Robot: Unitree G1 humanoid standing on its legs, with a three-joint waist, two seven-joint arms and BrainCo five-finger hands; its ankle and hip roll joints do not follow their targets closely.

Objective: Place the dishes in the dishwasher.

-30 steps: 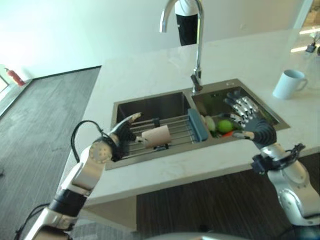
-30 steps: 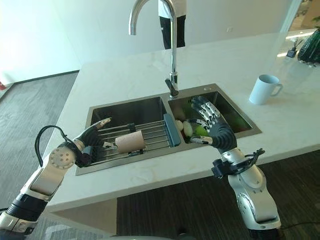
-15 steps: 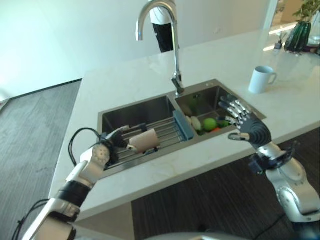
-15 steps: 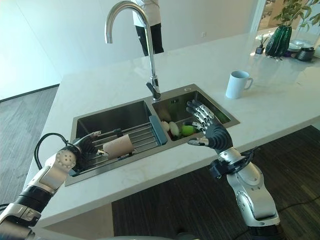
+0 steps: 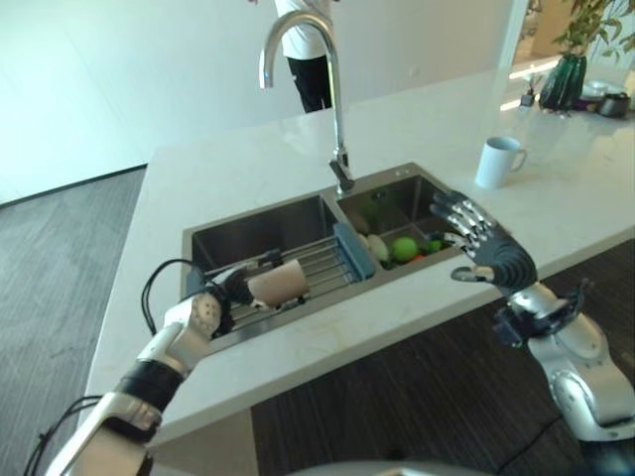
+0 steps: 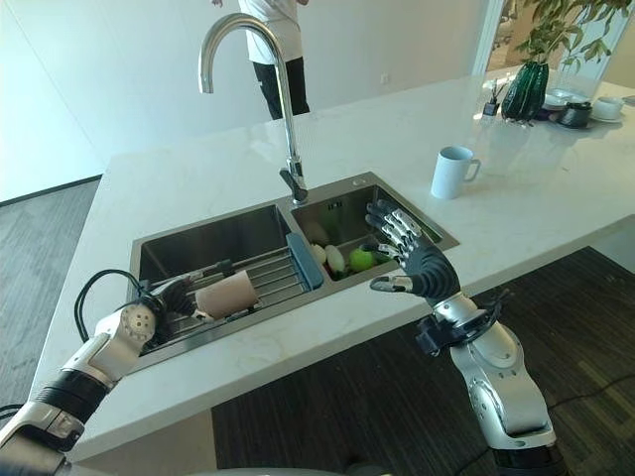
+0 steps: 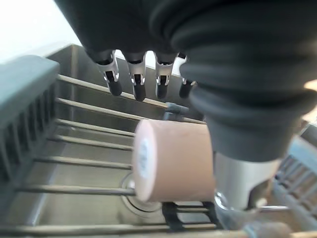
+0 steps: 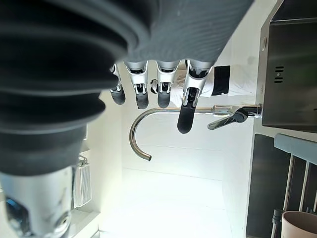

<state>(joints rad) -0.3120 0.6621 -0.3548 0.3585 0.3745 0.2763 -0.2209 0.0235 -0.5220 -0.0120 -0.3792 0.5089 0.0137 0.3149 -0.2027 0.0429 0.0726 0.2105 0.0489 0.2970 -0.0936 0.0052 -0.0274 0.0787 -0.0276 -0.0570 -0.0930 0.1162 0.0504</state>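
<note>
Left wrist view: left hand w/ fingers straight over cup, thumb alongside it; not yet closed, holds nothing. Cup lies on its side on rack across left basin of sink, near sink's front edge, base toward camera.

To do well: curl fingers round cup's barrel, thumb opposite, lift straight up so it doesn't roll along rack bars.

Right hand hangs spread wide, empty, over sink's front right corner.

Materials: cup matte pinkish-tan, smooth cylinder, prob. plastic or ceramic. Rack = thin steel rods, blue end piece. Sink brushed steel; counter pale stone. Tall curved tap. White mug on counter just right of sink.
</note>
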